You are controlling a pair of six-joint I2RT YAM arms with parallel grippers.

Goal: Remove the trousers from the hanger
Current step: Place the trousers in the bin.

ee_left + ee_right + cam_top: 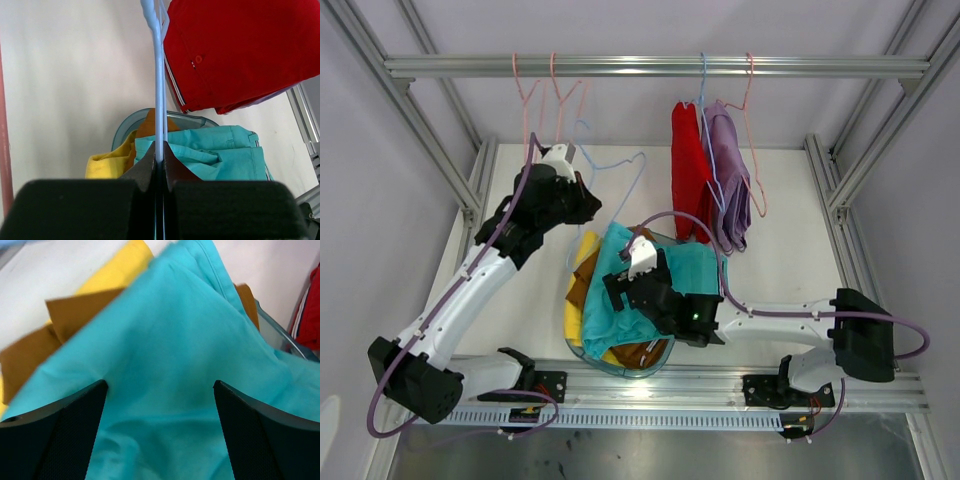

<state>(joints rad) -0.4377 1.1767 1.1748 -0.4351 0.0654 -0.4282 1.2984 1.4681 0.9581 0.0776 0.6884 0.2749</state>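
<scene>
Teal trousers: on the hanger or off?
Off. The teal trousers lie in the bin over the yellow pair and brown pair; the blue hanger is bare.

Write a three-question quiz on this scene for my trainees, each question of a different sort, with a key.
1. Which trousers lie on top in the tub? A yellow; B teal; C red.
2. True or false: the right gripper is clamped on cloth.
3. Fill in: the left gripper is shut on a blue ____.
Key: 1 B, the teal trousers. 2 False: it stands open over them. 3 hanger.
</scene>
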